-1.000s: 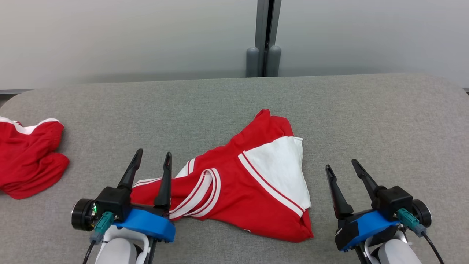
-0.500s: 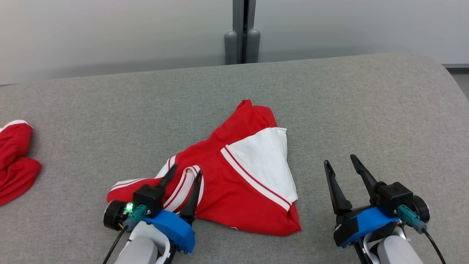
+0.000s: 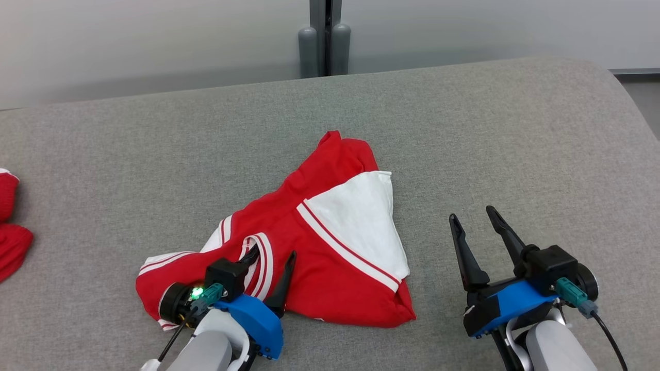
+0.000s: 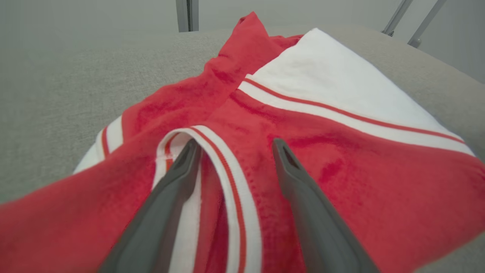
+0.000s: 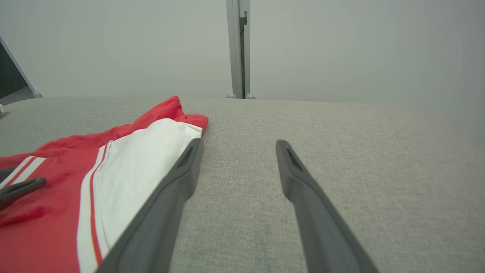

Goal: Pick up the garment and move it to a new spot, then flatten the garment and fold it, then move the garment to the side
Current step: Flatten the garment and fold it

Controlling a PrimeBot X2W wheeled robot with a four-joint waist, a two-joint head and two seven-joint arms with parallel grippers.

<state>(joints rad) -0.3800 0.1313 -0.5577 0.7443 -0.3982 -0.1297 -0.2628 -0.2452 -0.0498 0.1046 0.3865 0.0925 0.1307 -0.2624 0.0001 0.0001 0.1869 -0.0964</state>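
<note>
A red garment (image 3: 319, 247) with a white panel and white stripes lies crumpled on the grey table (image 3: 515, 129), near its front middle. My left gripper (image 3: 275, 252) is open and low over the garment's left part. In the left wrist view the left gripper (image 4: 235, 146) has one finger on each side of a white-striped band of the garment (image 4: 341, 113). My right gripper (image 3: 472, 216) is open above bare table, just right of the garment. In the right wrist view the right gripper (image 5: 238, 146) holds nothing, and the garment (image 5: 132, 163) lies to its left.
A second red piece of clothing (image 3: 10, 242) lies at the table's far left edge. A grey post (image 3: 324, 36) stands behind the table against a pale wall. The table's rounded right corner (image 3: 613, 87) is well beyond the right arm.
The head camera has turned, so the picture has shifted left. My left gripper has moved right and forward onto the garment, now straddling the striped band. The right gripper has kept its place.
</note>
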